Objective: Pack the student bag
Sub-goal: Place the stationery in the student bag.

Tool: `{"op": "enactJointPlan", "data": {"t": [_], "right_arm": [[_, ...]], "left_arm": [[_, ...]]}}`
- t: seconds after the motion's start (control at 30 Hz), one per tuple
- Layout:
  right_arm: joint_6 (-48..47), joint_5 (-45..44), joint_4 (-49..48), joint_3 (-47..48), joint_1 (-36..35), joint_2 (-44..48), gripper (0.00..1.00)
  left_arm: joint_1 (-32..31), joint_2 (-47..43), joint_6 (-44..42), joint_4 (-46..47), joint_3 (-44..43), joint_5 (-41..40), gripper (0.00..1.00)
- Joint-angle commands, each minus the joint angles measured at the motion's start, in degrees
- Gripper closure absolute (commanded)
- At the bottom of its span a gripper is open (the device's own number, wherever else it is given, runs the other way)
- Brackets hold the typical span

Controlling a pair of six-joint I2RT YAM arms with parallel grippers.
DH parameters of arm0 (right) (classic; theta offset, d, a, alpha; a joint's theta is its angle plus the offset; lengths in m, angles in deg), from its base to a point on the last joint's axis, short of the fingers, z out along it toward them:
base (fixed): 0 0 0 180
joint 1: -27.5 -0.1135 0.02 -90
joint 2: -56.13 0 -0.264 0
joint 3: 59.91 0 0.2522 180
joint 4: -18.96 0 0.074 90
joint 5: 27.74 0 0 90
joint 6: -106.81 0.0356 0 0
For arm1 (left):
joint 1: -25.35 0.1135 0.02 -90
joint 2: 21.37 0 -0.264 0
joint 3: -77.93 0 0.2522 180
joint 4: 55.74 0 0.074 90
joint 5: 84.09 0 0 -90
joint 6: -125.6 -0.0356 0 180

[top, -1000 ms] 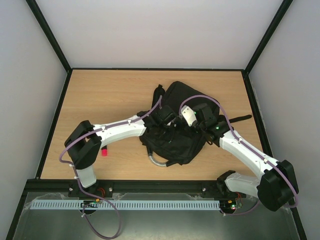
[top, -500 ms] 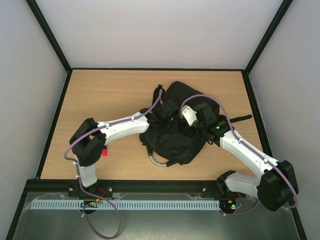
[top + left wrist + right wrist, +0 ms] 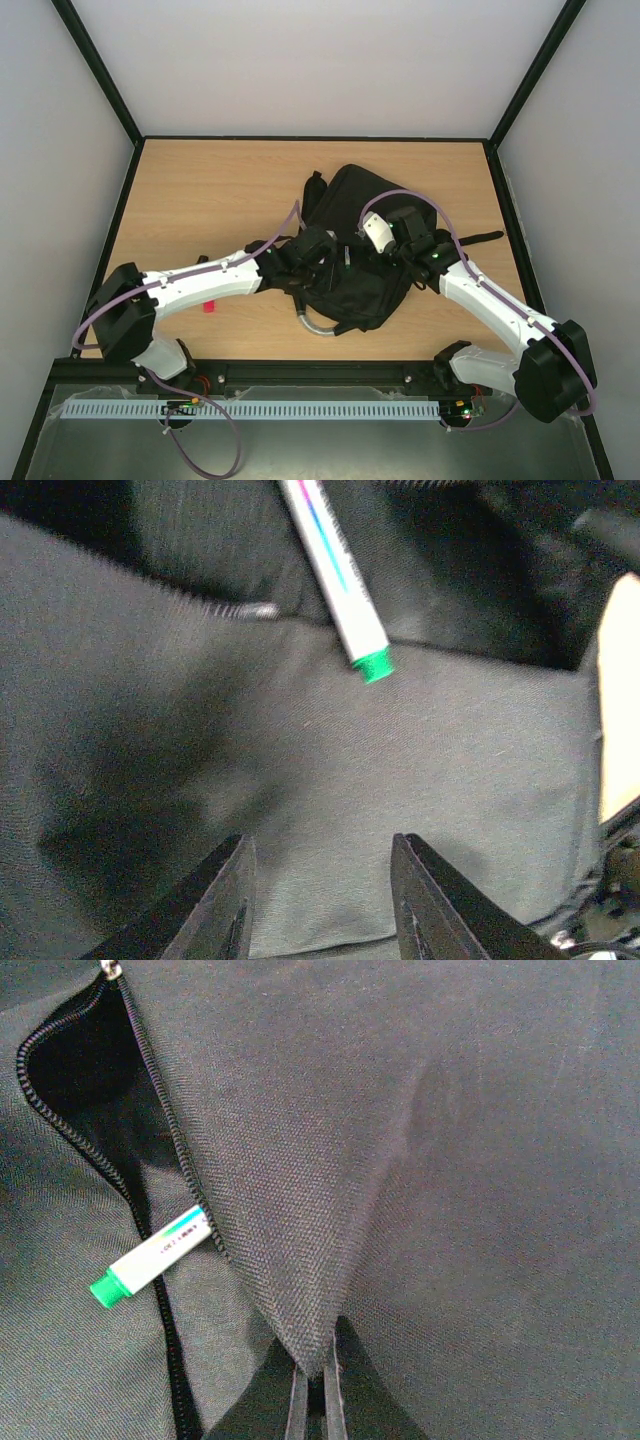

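1. Top view: the black woven bag (image 3: 365, 195) lies mid-surface (image 3: 200, 190) on pale wood, with both arms over it.
2. Left wrist: the left pincer (image 3: 320, 900) is spread and empty above the fabric. The white marker (image 3: 335, 575) slants, green cap lower right.
3. Right wrist: the right pincer (image 3: 315, 1400) pinches a bag fold. The marker pokes from the zip mouth, cap lower left, label print unreadable.

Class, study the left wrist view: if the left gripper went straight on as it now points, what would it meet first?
Most likely the bag fabric, straight ahead of the open left gripper. The green-capped marker lies beyond, though depth is unclear.
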Motion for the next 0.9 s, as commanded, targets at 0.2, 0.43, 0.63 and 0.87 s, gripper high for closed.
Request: {"op": "enactJointPlan", "data": {"t": [0.2,0.43,0.63,0.87], "right_arm": [[-0.4,1.37,0.32,-0.02,0.29,0.45,0.99],[-0.22,1.73,0.57,0.07,0.85,0.65,0.99],[-0.22,1.78,0.59,0.07,1.35,0.49,0.99],[-0.23,2.0,0.68,0.07,1.78,0.54,0.99]], "left_arm": [[-1.0,5.22,-0.52,7.49,1.11,3.91,0.8],[-0.25,10.59,-0.01,12.6,-2.7,-0.06,0.98],[3.97,13.97,0.54,17.13,-6.56,-1.79,0.98],[7.76,17.96,1.27,19.73,-9.33,1.31,0.98]]}}
